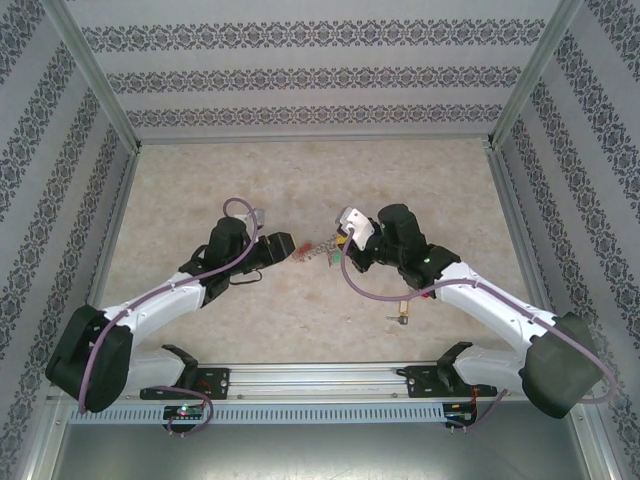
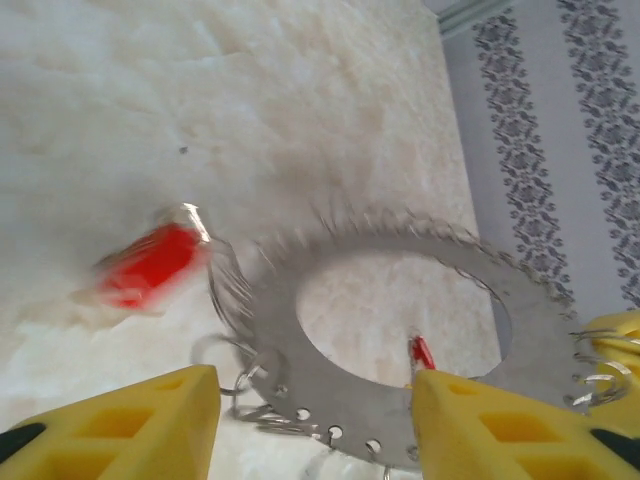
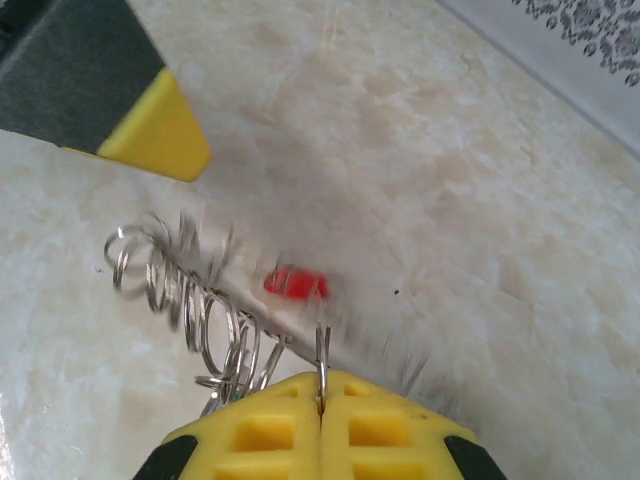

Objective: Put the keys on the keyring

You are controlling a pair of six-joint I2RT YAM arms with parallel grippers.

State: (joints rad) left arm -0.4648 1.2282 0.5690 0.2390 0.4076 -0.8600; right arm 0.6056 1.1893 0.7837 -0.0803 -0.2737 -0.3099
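Sitting at one keyring's (image 2: 290, 340) rim, one red key (image 2: 150, 265); two loose keys (image 1: 401, 316) apart.

Keyring (image 2: 350, 395): flat grey hoop, rim fringed w/ small silver links, tilted up off table (image 1: 300, 180), one link pinched in my right pincer (image 3: 322, 380). Red-tagged key (image 2: 150, 265) at its 9 o'clock, blurred. 2nd key (image 1: 402, 318) on table, 4 o'clock.

A pale, marbled beige bench (image 1: 300, 320) sits boxed in by three walls (image 1: 300, 75) papered white with grey ornamental bands. Silvery metal posts (image 1: 93, 75) mark the back corners. A metal rail (image 1: 320, 378) lines the near edge. The light is soft and even.
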